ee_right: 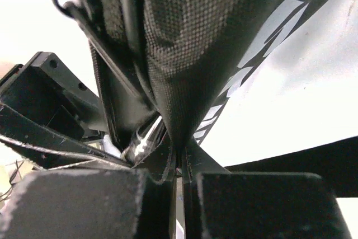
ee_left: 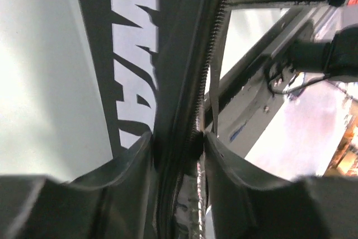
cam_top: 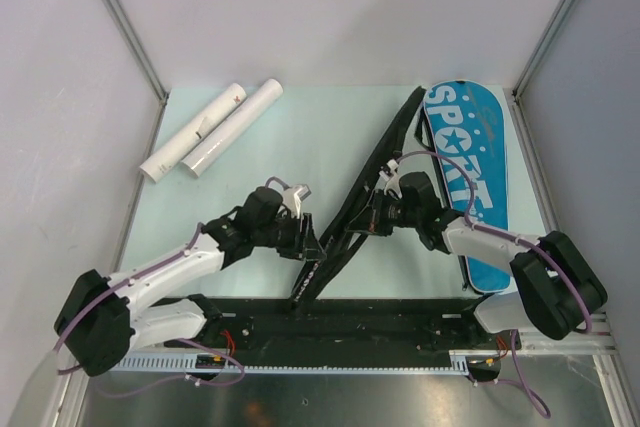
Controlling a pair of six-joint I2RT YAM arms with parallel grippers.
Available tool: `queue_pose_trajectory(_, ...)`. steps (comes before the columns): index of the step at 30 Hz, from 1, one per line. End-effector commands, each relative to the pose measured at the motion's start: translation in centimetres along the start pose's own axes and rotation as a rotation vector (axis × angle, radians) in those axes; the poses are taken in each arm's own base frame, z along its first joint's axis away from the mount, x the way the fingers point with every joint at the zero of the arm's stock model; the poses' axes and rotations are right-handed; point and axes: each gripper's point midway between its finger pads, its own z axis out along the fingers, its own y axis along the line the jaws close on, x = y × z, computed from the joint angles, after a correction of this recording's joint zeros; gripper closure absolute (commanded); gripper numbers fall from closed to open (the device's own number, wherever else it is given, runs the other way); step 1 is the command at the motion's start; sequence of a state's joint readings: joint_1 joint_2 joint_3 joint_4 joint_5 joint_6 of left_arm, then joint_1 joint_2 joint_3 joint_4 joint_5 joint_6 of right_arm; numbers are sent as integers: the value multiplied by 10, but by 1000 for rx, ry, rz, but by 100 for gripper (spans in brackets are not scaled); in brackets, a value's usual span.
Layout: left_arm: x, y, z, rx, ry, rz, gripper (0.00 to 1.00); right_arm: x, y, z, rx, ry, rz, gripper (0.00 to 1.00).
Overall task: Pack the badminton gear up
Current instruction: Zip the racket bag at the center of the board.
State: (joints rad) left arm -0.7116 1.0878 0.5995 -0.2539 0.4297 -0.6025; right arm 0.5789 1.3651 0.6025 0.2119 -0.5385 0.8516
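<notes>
Table (cam_top: 330,137): pale green, walled on three sides.

Bag (cam_top: 470,177): lies toward 2 o'clock on the table. Its blue face is flat, lettered SPORT in white. A second, black bag (cam_top: 385,162) is raised on edge and runs as a long diagonal from 1 o'clock down to 7 o'clock, between the two arms.

Left gripper (cam_top: 305,237): at the 9 o'clock side of the raised bag, low on the diagonal. In the wrist view the left gripper (ee_left: 178,149) has its fingers (ee_left: 131,166) a narrow gap apart and closing on the black bag's edge. The zipper (ee_left: 210,54) runs up from between them toward 12 o'clock, and white lettering on black fabric lies at 11 o'clock.

Right gripper (cam_top: 378,215): at the 3 o'clock side of the black bag, higher on the diagonal. In the wrist view the right gripper (ee_right: 180,163) has its fingers (ee_right: 246,202) almost together, pinching a fold of black mesh fabric that fans out toward 12 o'clock.

Tubes (cam_top: 193,132), (cam_top: 232,127): two, white, side by side and touching, at 10 o'clock, well apart from both grippers.
</notes>
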Motion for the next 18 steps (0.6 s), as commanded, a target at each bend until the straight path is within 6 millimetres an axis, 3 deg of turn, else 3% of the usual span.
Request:
queue_pose_trajectory(1, -21, -7, 5, -2, -46, 28, 63, -8, 35, -5, -124, -21, -87, 100)
queue_pose_trajectory(2, -22, -2, 7, -25, -53, 20, 71, -8, 32, -6, -111, -25, -88, 100)
queue_pose_trajectory(3, -19, 5, 8, -54, -57, 10, 92, -10, 31, -9, -98, -39, -102, 100)
queue_pose_trajectory(4, -24, 16, 7, -112, -99, -2, 100, -13, 22, -11, -53, -54, -96, 100)
queue_pose_trajectory(7, -39, 22, -4, -174, -192, 3, 99, -20, 14, -19, 2, -83, -151, 100)
queue_pose_trajectory(9, -59, 19, -14, -238, -290, 31, 100, -17, 20, -21, -35, -61, -159, 100)
queue_pose_trajectory(12, -72, 8, -23, -356, -396, 112, 100, 8, 70, -14, -256, 45, -152, 100)
queue_pose_trajectory(14, -59, 10, -9, -420, -344, 126, 100, 19, 113, -14, -421, 74, -155, 100)
queue_pose_trajectory(16, -60, 13, -1, -498, -328, 120, 100, 13, 134, -19, -497, 32, -170, 100)
queue_pose_trajectory(18, -43, 28, 16, -554, -247, 98, 100, -1, 128, -22, -471, -11, -160, 100)
